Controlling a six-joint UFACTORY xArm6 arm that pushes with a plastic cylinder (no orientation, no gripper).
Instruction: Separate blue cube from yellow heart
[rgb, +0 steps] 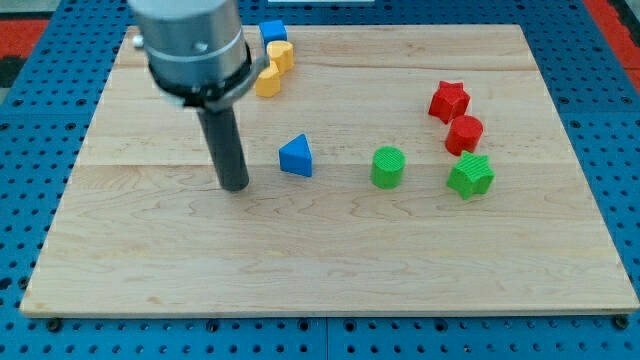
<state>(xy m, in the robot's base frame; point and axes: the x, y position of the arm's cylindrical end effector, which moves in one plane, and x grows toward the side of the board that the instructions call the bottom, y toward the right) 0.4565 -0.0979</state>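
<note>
Pale wooden board surface (330, 250) carries everything. The small blue cube (273, 31) sits at the view's top, touching the yellow heart-shaped block (281, 56), with another yellow block (267, 82) just below. My tip (236, 186), a plain dark rod with no end effector to open or close, rests left of the blue triangular block (296, 157).

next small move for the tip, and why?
Probably slide my tip toward the view's top right, up to the blue cube. The cube sits touching the yellow heart near the board's top edge, with another yellow block just below. The tip is well below them, left of the blue triangle.
</note>
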